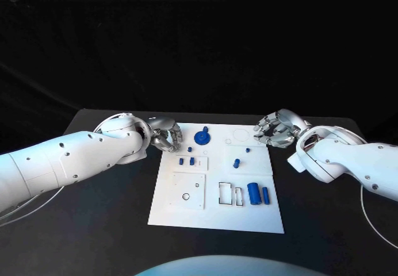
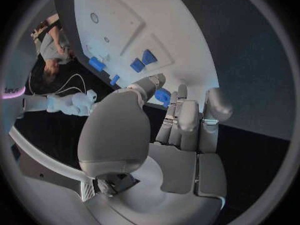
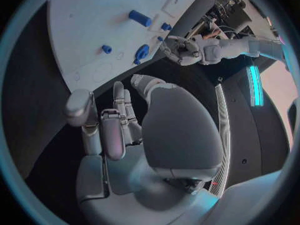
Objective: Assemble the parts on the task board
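Observation:
The white task board (image 1: 217, 214) lies in the middle of the black table. A blue gear-like disc (image 1: 203, 138) sits near its far edge. Small blue pegs (image 1: 191, 150) stand on the left half, and another peg (image 1: 236, 163) stands further right. A blue cylinder (image 1: 253, 193) and a thin blue bar (image 1: 266, 195) lie near the right edge. My left hand (image 1: 166, 137) hovers at the far left corner, fingers apart and empty; the disc (image 2: 162, 96) shows beyond its fingertips. My right hand (image 1: 278, 129) hangs over the far right corner, holding nothing, fingers (image 3: 112, 127) spread.
Raised white plates (image 1: 189, 190) and black-outlined slots (image 1: 225, 194) mark the board's near half. Black table (image 1: 99, 218) surrounds the board on all sides. In the right wrist view the left hand (image 3: 181, 50) shows beside the disc (image 3: 142, 54).

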Action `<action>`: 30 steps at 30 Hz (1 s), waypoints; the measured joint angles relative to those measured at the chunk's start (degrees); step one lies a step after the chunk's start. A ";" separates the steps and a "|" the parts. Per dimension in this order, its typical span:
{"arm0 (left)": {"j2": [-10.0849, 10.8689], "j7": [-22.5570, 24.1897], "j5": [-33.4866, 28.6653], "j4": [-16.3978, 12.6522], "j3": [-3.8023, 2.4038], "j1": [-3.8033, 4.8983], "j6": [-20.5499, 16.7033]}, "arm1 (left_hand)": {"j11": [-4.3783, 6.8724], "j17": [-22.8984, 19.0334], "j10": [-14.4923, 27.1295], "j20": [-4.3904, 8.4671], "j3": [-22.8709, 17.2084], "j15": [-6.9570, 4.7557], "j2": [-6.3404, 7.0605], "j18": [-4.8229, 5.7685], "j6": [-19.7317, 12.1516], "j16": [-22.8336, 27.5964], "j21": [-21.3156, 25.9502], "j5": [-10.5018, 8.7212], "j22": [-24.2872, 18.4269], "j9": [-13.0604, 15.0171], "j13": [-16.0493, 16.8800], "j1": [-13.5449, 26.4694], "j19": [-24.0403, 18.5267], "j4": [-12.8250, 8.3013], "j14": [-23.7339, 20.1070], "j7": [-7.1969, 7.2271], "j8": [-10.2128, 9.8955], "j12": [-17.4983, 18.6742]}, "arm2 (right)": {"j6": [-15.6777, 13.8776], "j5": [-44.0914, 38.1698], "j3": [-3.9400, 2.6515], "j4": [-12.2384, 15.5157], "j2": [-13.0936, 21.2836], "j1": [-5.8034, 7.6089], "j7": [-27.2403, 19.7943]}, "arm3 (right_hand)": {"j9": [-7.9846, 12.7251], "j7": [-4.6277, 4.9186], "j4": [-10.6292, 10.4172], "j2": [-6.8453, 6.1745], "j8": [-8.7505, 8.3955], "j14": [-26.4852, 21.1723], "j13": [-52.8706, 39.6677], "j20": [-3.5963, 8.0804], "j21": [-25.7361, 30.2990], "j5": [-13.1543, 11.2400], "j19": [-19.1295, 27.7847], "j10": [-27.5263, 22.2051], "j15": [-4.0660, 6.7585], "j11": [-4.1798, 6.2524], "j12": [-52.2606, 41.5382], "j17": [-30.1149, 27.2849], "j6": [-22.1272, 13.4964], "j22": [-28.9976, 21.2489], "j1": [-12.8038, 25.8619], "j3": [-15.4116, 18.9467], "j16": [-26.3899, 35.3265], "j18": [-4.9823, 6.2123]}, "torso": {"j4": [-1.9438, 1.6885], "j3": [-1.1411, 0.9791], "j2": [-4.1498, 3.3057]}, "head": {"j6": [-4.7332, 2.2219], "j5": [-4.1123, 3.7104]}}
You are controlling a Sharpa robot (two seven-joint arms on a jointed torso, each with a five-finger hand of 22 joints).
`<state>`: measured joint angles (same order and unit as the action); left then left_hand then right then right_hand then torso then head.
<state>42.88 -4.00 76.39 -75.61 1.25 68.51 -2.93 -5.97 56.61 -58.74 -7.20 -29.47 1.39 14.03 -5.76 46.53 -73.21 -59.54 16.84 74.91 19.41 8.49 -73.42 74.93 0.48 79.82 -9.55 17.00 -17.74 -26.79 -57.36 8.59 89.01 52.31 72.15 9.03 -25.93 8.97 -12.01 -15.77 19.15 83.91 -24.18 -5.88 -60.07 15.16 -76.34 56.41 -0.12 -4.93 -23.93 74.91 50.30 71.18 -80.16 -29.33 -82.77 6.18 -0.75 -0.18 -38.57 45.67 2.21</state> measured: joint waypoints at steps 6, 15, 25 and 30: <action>2.50 5.42 -14.35 -1.40 -0.23 0.03 -2.76 | -0.29 -8.95 0.90 -0.47 -0.89 0.37 -1.54 -2.22 1.44 4.97 10.10 1.32 -2.39 0.32 0.34 -1.54 -5.43 -0.89 -5.41 -0.33 1.42 -0.91 | 3.65 -10.47 -0.01 -0.97 -0.15 0.01 -0.10 | 0.79 0.05 2.48 -0.30 -1.10 0.10 5.12 -0.29 -1.05 -0.95 -0.30 1.16 -0.12 -0.32 5.50 0.05 1.49 0.86 0.30 -0.71 -0.12 0.00 | 0.05 -0.02 -0.05 | -0.31 -0.51; 5.21 11.88 -29.20 -5.05 -0.27 0.02 -5.99 | 0.35 -8.86 0.26 -0.47 -0.89 0.16 -1.99 -2.22 2.85 4.37 10.12 1.36 -2.33 0.52 1.30 -1.08 -5.43 -0.89 -5.62 0.24 2.42 -3.34 | 7.62 -25.24 -0.02 -1.81 -1.30 -0.50 0.90 | 1.36 0.06 3.64 -0.60 -1.95 0.12 7.22 -0.49 -1.05 -1.42 -0.50 1.36 -0.50 -0.52 7.66 0.05 1.87 1.16 0.60 0.14 -0.12 0.00 | 0.12 -0.03 -0.25 | -0.46 -2.19; 7.68 18.42 -51.88 -8.06 -0.26 -0.02 -7.49 | 0.02 -17.14 1.21 -0.28 -0.79 0.18 -3.05 -3.48 3.06 8.58 18.66 2.17 -5.77 0.51 1.75 -0.91 -9.96 -0.78 -10.84 0.44 2.64 -4.42 | 9.69 -32.88 0.00 -2.74 -3.63 -1.35 2.12 | 1.56 0.21 3.96 -0.60 -2.17 0.12 8.22 -0.49 -1.05 -1.42 -0.50 1.36 -0.50 -0.52 8.69 0.04 2.38 1.26 0.60 0.15 -0.12 0.00 | 0.03 -0.03 -0.30 | -0.12 -3.05; 8.26 20.36 -60.06 -8.74 -0.23 -0.02 -7.46 | 0.03 -20.11 1.61 -0.38 -0.63 0.28 -3.42 -3.50 2.64 10.52 22.87 2.34 -7.62 0.51 2.03 -0.70 -11.89 -0.63 -12.90 0.03 2.64 -5.42 | 10.33 -34.12 0.00 -3.28 -4.80 -1.82 2.29 | 1.63 0.15 4.21 -0.57 -2.16 0.12 8.73 -0.48 -1.49 -1.13 -0.50 1.85 -0.50 -0.79 9.13 0.03 3.05 1.55 0.63 -0.10 -0.39 0.00 | -0.01 -0.03 -0.29 | 0.03 -3.08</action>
<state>51.14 16.36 16.34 -84.35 1.01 68.49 -10.39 -5.94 36.50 -57.13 -7.58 -30.10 1.67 10.62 -9.26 49.17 -62.69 -36.67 19.18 67.28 19.92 10.52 -74.12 63.04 -0.15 66.92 -9.52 19.63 -23.17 -16.46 -91.48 8.59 85.73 47.51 70.33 11.33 -24.30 9.12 -7.80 -16.34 16.98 84.03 -15.45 -6.36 -61.56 14.03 -76.84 58.25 -0.62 -5.72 -14.80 74.94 53.36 72.73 -79.52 -29.43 -83.16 6.18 -0.76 -0.20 -38.86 45.70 -0.87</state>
